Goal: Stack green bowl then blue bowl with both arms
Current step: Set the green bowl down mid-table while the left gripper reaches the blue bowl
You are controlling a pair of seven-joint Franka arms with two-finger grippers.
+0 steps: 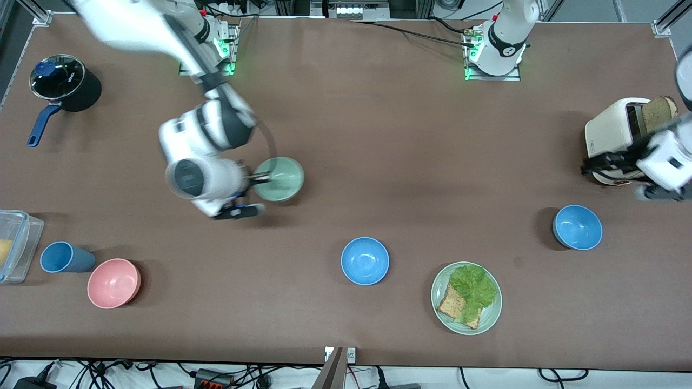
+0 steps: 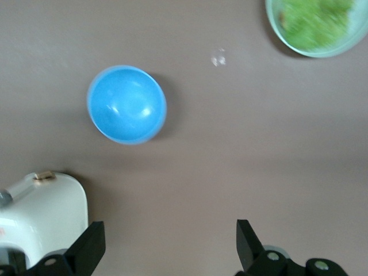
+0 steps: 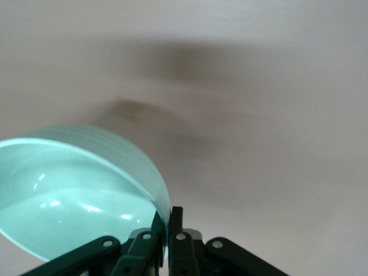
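My right gripper (image 1: 255, 180) is shut on the rim of the pale green bowl (image 1: 280, 178), over the table's middle toward the right arm's end. In the right wrist view the fingers (image 3: 179, 221) pinch the green bowl's (image 3: 75, 192) wall and it hangs tilted. One blue bowl (image 1: 365, 261) sits nearer the front camera, mid-table. A second blue bowl (image 1: 577, 227) sits toward the left arm's end. My left gripper (image 1: 608, 162) is open and empty beside the toaster, with that second blue bowl (image 2: 126, 104) ahead of its fingers (image 2: 89, 250).
A white toaster (image 1: 613, 132) holding bread stands at the left arm's end. A green plate (image 1: 489, 316) with lettuce and toast lies near the front edge. A pink bowl (image 1: 113, 282), a blue cup (image 1: 65, 257), a clear container (image 1: 19, 243) and a black pot (image 1: 67, 84) stand at the right arm's end.
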